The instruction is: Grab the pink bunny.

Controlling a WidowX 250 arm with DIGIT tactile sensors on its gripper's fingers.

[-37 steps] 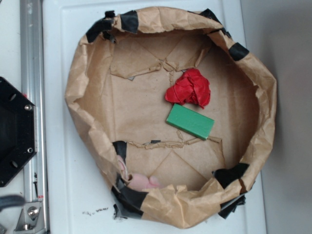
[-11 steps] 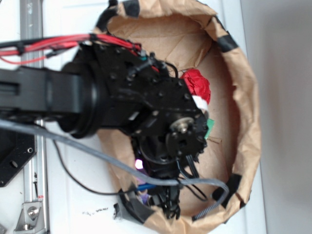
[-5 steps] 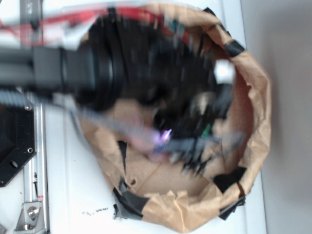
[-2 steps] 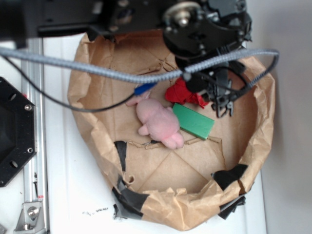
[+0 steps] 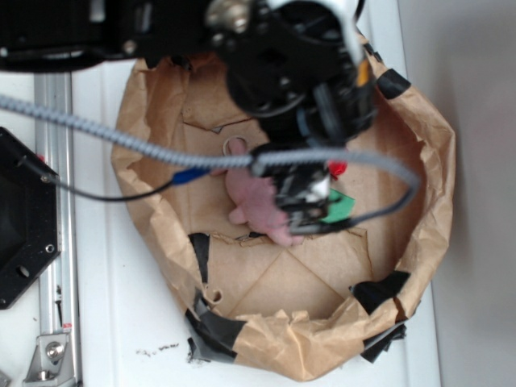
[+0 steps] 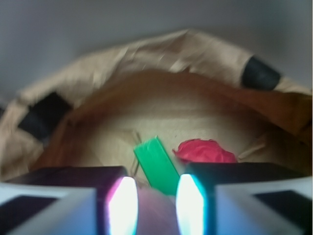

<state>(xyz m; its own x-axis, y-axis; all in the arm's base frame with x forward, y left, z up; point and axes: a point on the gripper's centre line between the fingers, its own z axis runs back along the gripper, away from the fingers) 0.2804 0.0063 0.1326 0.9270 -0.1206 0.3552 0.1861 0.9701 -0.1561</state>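
We judge the approach step; end effector (image 6: 151, 205) released, fingers apart, pale pink blur between them low in the wrist view; pink bunny (image 5: 256, 200) lies in the paper basket (image 5: 419, 201), touching the green block (image 6: 157, 165); next: descend, clench.

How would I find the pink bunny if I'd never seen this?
Look inside the brown paper bowl. Near its middle, under the black end effector, lies the pink bunny. It is soft and pale pink, unlike the hard green block touching it.
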